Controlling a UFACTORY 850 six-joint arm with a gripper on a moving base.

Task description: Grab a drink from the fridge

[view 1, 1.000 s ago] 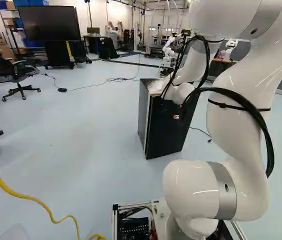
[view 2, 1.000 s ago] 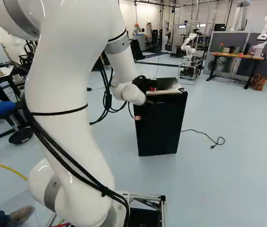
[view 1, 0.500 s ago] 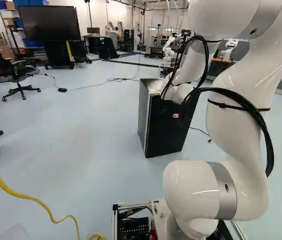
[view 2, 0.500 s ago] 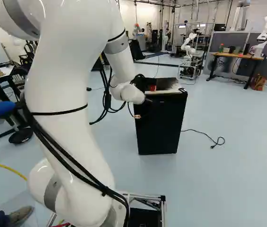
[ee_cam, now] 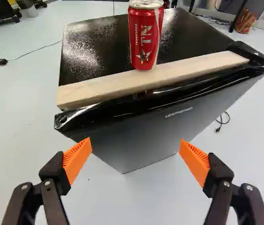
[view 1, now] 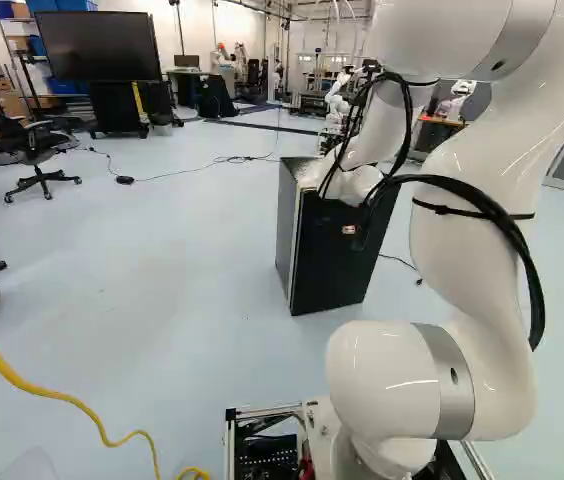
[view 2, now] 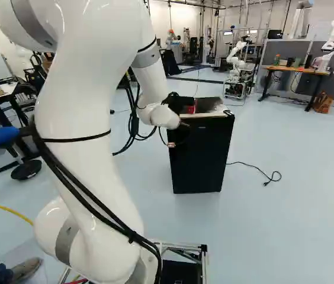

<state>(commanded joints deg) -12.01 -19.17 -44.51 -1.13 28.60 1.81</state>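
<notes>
Slight arm (view 2: pixel 90 171) shift, fridge (ee_cam: pixel 160 129) on floor (view 2: pixel 279 231)

Bright, diffuse light | speckled glare on fridge top (ee_cam: pixel 92 47) | highlights on arm (view 2: pixel 75 106) | floor (view 1: pixel 142 280) sheen

One fridge (view 2: pixel 202 157), one red can (ee_cam: pixel 143 40), one wooden strip (ee_cam: pixel 106 88) and one large screen (view 1: pixel 98 46) are present. Other robots (view 2: pixel 331 44) number at least two; distant ones are difficult to count.

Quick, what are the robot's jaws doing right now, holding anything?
Gripper: open, jaws wide apart, holding nothing; the red can stands ahead of it, on top of the fridge.
</notes>
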